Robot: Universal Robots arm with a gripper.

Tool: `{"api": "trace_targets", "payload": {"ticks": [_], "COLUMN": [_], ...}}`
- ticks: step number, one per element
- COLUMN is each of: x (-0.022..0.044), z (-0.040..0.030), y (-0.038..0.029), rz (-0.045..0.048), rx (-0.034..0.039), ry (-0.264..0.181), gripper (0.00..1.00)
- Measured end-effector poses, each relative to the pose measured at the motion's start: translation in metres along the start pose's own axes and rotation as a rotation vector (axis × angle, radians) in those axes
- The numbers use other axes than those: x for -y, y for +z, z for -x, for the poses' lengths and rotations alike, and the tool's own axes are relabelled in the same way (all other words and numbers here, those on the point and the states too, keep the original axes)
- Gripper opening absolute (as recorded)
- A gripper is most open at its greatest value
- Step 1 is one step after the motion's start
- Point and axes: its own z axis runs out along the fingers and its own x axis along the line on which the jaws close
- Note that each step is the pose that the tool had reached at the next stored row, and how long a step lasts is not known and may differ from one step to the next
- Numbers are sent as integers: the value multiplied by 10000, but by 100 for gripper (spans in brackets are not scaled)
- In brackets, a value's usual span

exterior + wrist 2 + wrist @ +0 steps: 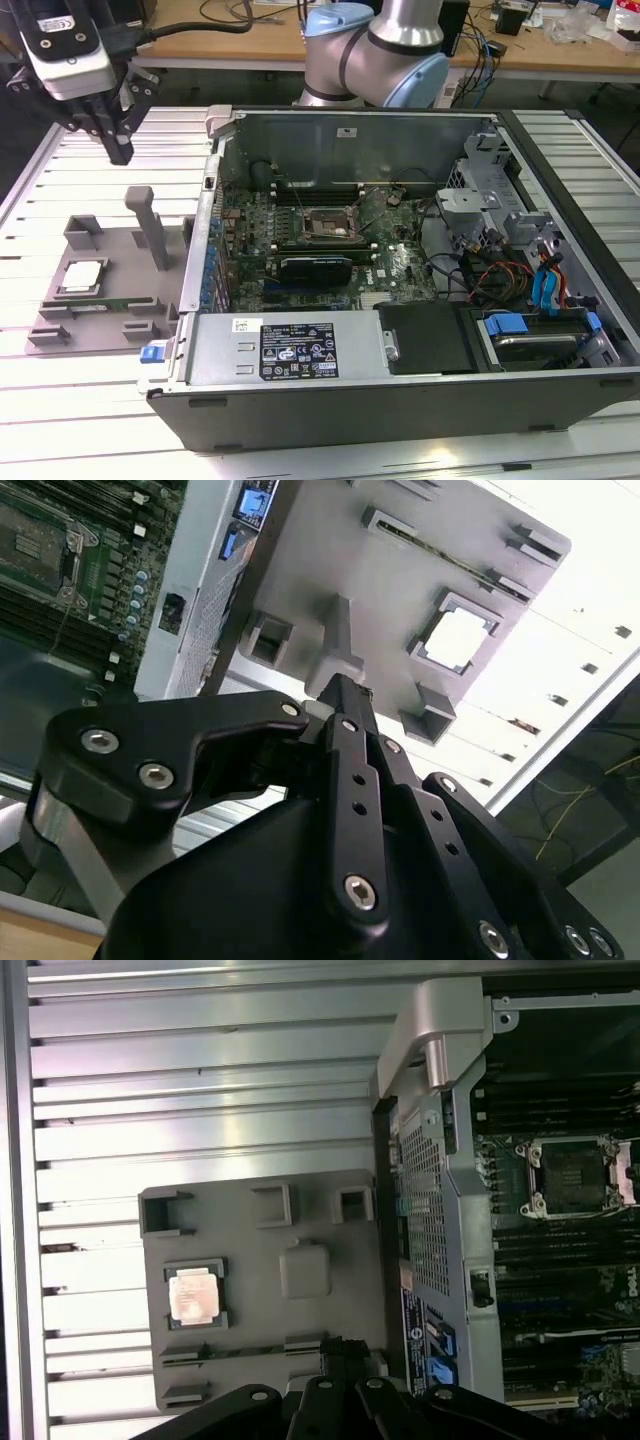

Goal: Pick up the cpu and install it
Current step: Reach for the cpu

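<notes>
In the exterior view I see the cpu (82, 276) lying in the gray tray (112, 258), at seven o'clock from my gripper (119, 152), well apart; the jaws are pinched together, holding nothing.

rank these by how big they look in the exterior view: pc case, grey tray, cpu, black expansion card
1. pc case
2. grey tray
3. black expansion card and cpu: these look about alike. The card is longer and the cpu squarer, so I won't rank one over the other.

Lab: cluttered benches (200, 45), slatted table (80, 440)
</notes>
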Motion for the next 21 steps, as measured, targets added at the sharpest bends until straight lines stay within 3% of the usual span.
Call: {"api": "trace_targets", "payload": {"ticks": [14, 21], "x": [27, 37], "z": [-363, -492], "y": [-10, -13], "rz": [-1, 0], "rx": [-1, -1], "ry": [-1, 0], "gripper": [11, 11]}}
